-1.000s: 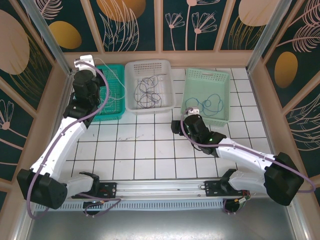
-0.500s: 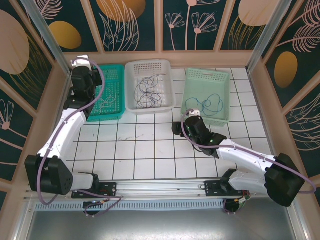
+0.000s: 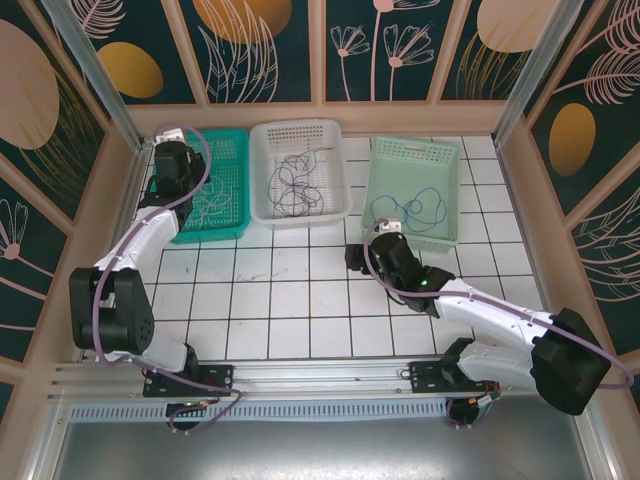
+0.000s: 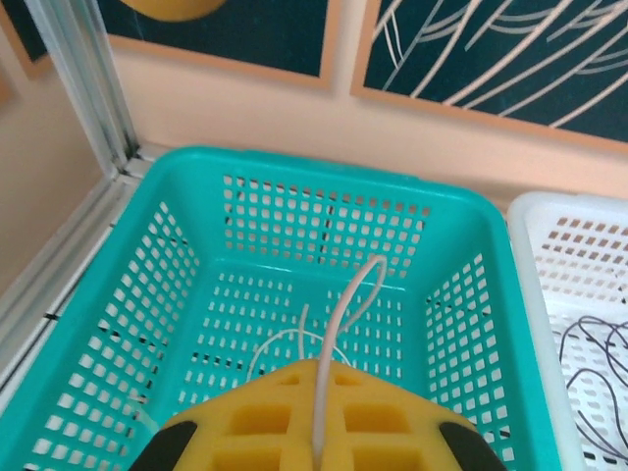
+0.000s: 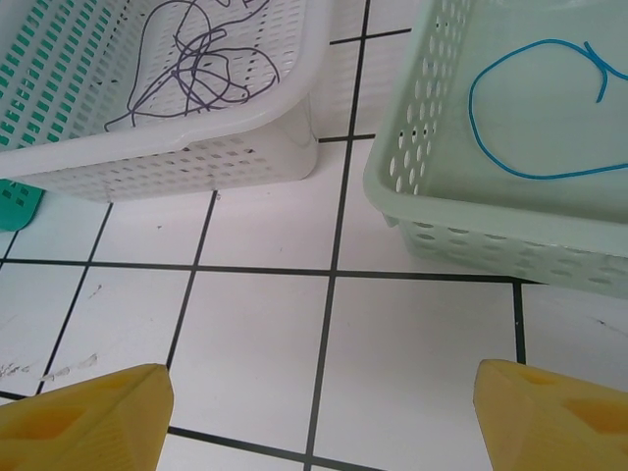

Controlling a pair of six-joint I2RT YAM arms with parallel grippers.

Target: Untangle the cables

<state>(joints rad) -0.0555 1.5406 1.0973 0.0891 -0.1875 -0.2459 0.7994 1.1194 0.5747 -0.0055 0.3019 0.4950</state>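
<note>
My left gripper [image 3: 178,172] hangs over the teal basket [image 3: 232,142] at the back left. In the left wrist view its yellow fingers [image 4: 245,422] are shut on a pale white cable [image 4: 341,304], which runs out between them and loops up inside the teal basket [image 4: 186,186]. More white cable [image 3: 208,206] lies on that basket's floor. A dark cable [image 3: 295,185] lies tangled in the white basket [image 3: 300,130]. A blue cable [image 5: 535,108] curls in the pale green basket [image 5: 461,226]. My right gripper [image 5: 319,397] stands open over bare tiles, holding nothing.
The three baskets stand side by side at the back of the tiled table [image 3: 280,300]. Patterned walls and metal posts close in the back and both sides. The white basket's corner [image 5: 294,147] and the green basket's corner lie just ahead of my right gripper.
My left arm has folded and come down, its elbow drawing closer to the basket, while its gripper stays over the teal basket. The right arm has hardly moved.
</note>
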